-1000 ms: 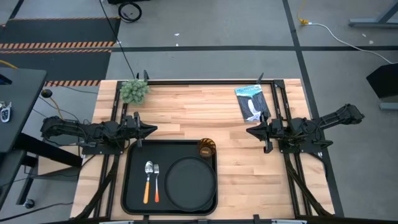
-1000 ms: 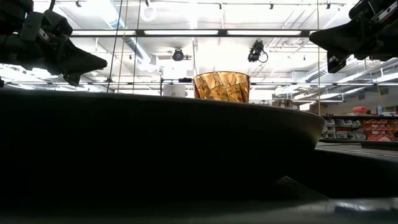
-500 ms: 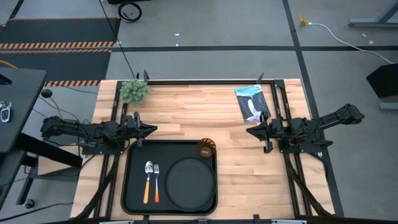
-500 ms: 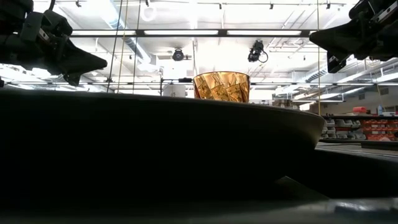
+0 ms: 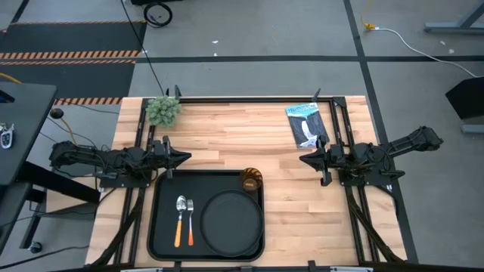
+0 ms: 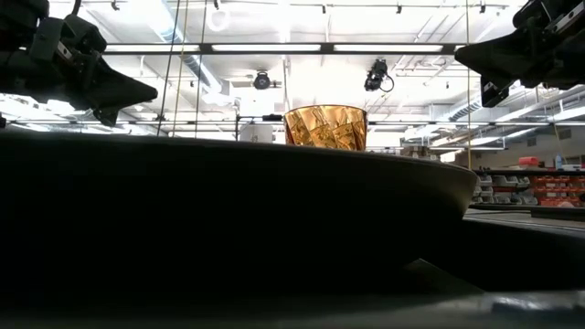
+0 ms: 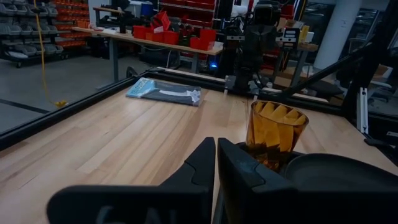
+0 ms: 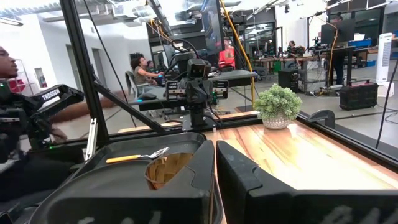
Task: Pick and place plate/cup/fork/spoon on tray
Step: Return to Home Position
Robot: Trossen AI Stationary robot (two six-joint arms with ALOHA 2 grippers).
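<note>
The black tray [image 5: 162, 227] lies at the table's near middle. On it lie the round black plate [image 5: 231, 221] at the right, the orange-handled spoon [image 5: 180, 219] and the fork [image 5: 190, 219] at the left, and the amber cup [image 5: 251, 180] upright in the far right corner; the cup also shows in the low view [image 6: 325, 126] and the left wrist view [image 7: 275, 134]. My left gripper [image 5: 187, 158] is shut and empty, just beyond the tray's far left corner. My right gripper [image 5: 303, 159] is shut and empty, right of the cup.
A small green plant [image 5: 163, 110] stands at the table's far left. A blue-and-white packet [image 5: 305, 125] lies at the far right. Bare wood [image 5: 234, 136] lies between the two arms beyond the tray. People show in the room in the right wrist view.
</note>
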